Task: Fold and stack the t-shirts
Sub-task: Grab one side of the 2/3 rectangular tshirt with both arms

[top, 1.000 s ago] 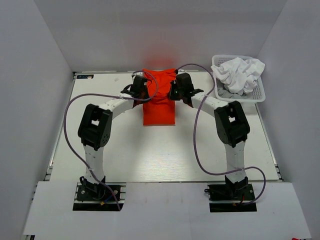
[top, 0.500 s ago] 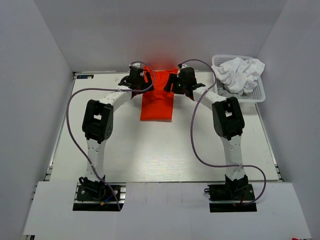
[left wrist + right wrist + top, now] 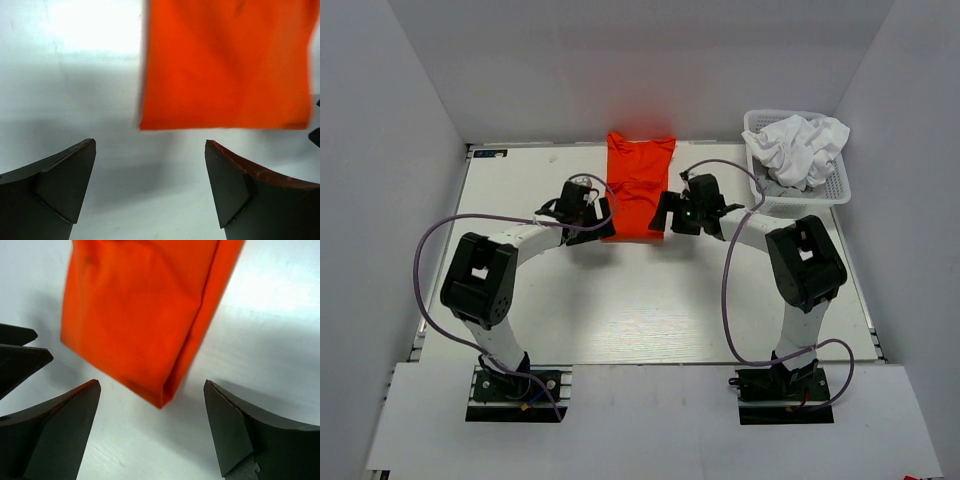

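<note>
**Orange-red t-shirt (image 3: 640,185) folded flat, both claws open and holding nothing**

- Shirt: folded into a narrow, long rectangle and lying flat on the table (image 3: 620,300), left of the basket (image 3: 840,195) and clearly apart from it. Its far end sits about level with the basket's back rim. Its near end reaches slightly closer to the arm bases than the basket's front rim does.
- Some creases show across the middle of the shirt. In the right wrist view the near corner shows a doubled, folded edge.
- White t-shirts (image 3: 800,145): crumpled in a heap inside the basket, piled above its rim. None of them lie outside the basket.
- Left claw (image 3: 603,222): jaws spread wide with nothing between them. It is at the near-left corner of the shirt, on the side away from the basket. The left wrist view shows bare table between the fingers, with the shirt's hem just beyond the tips and not touching them.
- Right claw (image 3: 665,215): jaws also spread wide and gripping nothing. It is at the near-right corner of the shirt, between the shirt and the basket. The right wrist view shows the shirt's corner pointing into the gap, clear of both fingers.
- The left claw's fingertips show at the edge of the right wrist view.
</note>
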Available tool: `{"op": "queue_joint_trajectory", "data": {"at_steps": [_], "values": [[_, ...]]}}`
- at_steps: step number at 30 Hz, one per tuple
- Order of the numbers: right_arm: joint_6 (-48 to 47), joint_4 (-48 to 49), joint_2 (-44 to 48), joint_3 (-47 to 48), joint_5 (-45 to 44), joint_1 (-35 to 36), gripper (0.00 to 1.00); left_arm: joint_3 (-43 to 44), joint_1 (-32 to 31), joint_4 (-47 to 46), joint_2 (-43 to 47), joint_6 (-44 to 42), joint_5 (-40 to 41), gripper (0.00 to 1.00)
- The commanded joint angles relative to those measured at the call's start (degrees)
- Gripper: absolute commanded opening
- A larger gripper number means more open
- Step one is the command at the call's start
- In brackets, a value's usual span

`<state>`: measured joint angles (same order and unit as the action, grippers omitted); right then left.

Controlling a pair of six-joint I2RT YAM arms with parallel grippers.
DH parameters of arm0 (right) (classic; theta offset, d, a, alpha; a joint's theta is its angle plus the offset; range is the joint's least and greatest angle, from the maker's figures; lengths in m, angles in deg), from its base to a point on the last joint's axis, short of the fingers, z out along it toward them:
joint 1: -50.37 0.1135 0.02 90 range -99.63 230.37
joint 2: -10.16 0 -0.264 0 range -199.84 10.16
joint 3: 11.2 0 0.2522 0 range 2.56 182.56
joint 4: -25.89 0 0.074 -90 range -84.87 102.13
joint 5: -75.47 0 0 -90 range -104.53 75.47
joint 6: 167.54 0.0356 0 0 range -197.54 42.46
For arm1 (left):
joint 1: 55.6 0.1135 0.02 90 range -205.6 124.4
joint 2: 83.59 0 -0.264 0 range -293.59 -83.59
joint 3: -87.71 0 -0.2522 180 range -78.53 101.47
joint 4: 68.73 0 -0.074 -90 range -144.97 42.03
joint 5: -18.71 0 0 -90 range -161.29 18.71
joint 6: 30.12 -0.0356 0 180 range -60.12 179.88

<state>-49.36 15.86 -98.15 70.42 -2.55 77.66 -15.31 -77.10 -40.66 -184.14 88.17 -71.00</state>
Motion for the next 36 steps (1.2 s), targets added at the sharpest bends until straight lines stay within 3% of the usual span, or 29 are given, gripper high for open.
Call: {"op": "queue_joint_trajectory", "data": {"at_steps": [1,6,9,16,19,20,23,24,25,32,36], "values": [[1.8,3.4,1.3,-3.2,1.2,0.7,0.9,-5.0,0.6,-4.7,2.3,2.4,-3.2,1.0],[1.4,2.3,-1.7,-1.1,1.0,0.8,0.9,-3.1,0.1,-6.0,-0.3,1.1,0.8,1.0],[1.8,2.9,-2.3,-0.8,0.8,0.7,0.88,-1.5,0.1,-6.0,-2.4,-0.2,-1.2,0.91],[2.3,4.6,-4.0,-2.0,3.7,0.8,0.71,-3.6,-0.5,-8.8,-5.7,-0.7,-3.4,0.69],[2.5,4.9,-5.1,-1.1,4.6,0.8,0.57,-2.7,-0.5,-9.6,-7.1,-0.7,-5.0,0.5],[2.5,5.1,-5.4,-1.1,4.8,0.8,0.35,-2.0,-0.5,-8.9,-7.9,-0.7,-5.7,0.4],[2.7,5.7,-5.2,-1.0,4.6,0.8,0.08,-2.0,-0.5,-8.9,-8.4,-1.2,-6.4,0.18],[1.9,5.9,-5.1,-0.8,4.3,0.7,0.04,-1.2,-0.5,-8.9,-8.4,-1.2,-6.4,0.0],[1.5,5.6,-5.0,-0.6,4.2,0.8,0.0,-0.4,-0.5,-8.9,-8.4,-1.2,-6.4,0.0],[0.6,1.1,1.7,-2.4,7.9,1.0,0.0,-4.2,-1.0,-6.9,1.4,-0.7,-9.8,0.0],[-0.3,-9.9,8.1,-5.9,10.9,1.5,0.0,-6.3,-2.2,1.2,8.0,0.8,-11.5,0.0]]}}
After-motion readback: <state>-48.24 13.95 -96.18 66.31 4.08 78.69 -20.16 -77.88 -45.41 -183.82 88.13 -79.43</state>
